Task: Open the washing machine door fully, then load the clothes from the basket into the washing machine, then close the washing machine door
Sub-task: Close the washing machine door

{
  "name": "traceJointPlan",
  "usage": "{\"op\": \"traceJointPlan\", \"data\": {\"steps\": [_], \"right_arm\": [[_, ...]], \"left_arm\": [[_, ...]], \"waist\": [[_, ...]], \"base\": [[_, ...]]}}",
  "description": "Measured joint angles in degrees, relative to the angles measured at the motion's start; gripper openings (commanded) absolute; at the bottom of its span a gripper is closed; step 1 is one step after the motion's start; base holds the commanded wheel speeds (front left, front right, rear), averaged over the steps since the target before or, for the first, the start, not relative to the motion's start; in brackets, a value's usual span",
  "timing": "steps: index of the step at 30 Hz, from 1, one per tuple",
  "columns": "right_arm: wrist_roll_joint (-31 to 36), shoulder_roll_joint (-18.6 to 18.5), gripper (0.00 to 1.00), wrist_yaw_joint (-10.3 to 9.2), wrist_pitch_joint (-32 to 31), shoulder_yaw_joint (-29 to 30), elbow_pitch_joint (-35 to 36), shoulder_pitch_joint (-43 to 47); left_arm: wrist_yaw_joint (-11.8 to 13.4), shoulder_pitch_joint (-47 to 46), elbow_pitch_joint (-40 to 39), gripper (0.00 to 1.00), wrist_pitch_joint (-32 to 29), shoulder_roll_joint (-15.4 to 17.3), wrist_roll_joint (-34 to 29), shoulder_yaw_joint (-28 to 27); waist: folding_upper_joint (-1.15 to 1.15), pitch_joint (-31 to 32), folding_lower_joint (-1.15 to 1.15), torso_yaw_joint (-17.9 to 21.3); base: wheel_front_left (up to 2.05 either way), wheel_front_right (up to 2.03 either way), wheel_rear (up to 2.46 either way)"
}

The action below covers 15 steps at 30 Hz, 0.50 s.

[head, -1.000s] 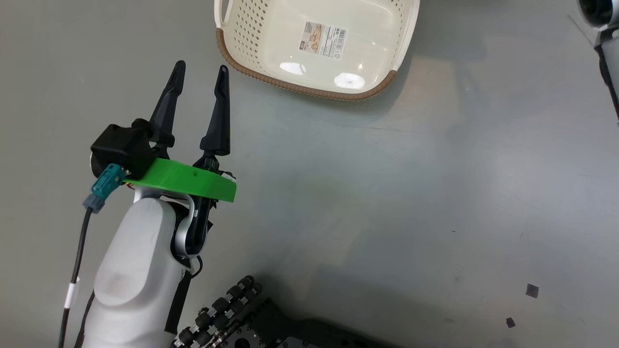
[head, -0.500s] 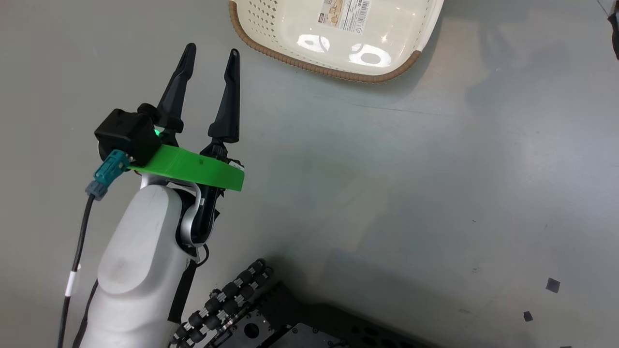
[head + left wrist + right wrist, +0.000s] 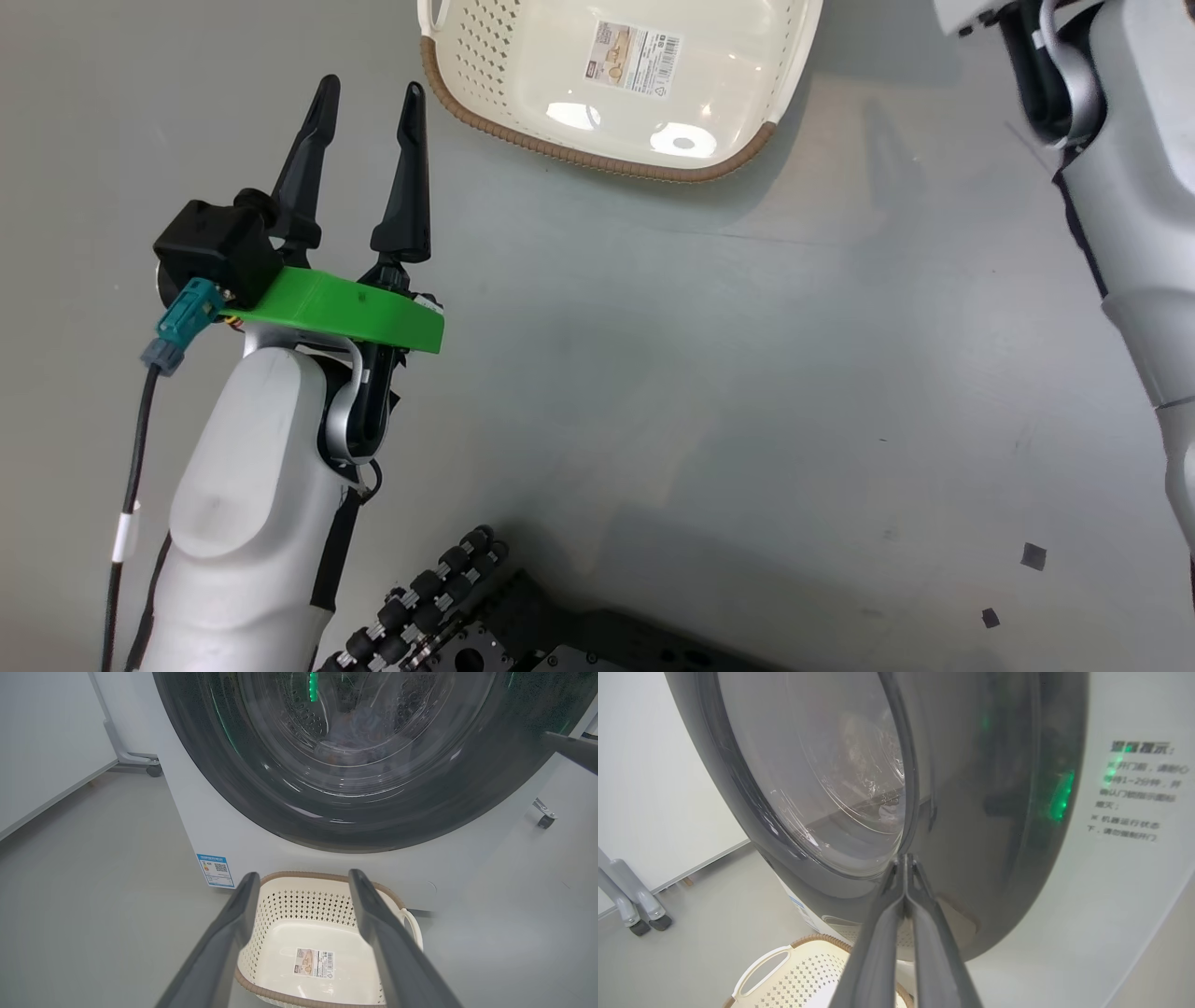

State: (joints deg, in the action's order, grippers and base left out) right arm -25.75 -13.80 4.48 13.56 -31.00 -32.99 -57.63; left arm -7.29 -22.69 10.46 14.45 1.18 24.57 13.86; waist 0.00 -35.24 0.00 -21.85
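Glossy black, the door [image 3: 966, 812] looks stiff and slippery, perhaps unlatched, so I'd press its edge with my right gripper [image 3: 904, 861] pinched together, left gripper [image 3: 367, 86] spread apart.

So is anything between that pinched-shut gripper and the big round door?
Nothing visible. The right gripper, shut, has its fingertips right at the washing machine door, by the rim of its glass window. The basket sits lower down, out of the way.
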Motion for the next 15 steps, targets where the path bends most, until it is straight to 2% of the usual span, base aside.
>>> {"op": "traceJointPlan", "data": {"steps": [15], "right_arm": [[-2.37, 2.66, 0.00, 0.74, 0.91, 0.02, -1.56, 12.98]], "left_arm": [[0.00, 1.31, 1.57, 1.00, 0.00, 0.01, -4.27, -2.79]], "waist": [[0.00, 6.86, 0.00, 5.59]], "base": [[0.00, 0.00, 0.00]]}}
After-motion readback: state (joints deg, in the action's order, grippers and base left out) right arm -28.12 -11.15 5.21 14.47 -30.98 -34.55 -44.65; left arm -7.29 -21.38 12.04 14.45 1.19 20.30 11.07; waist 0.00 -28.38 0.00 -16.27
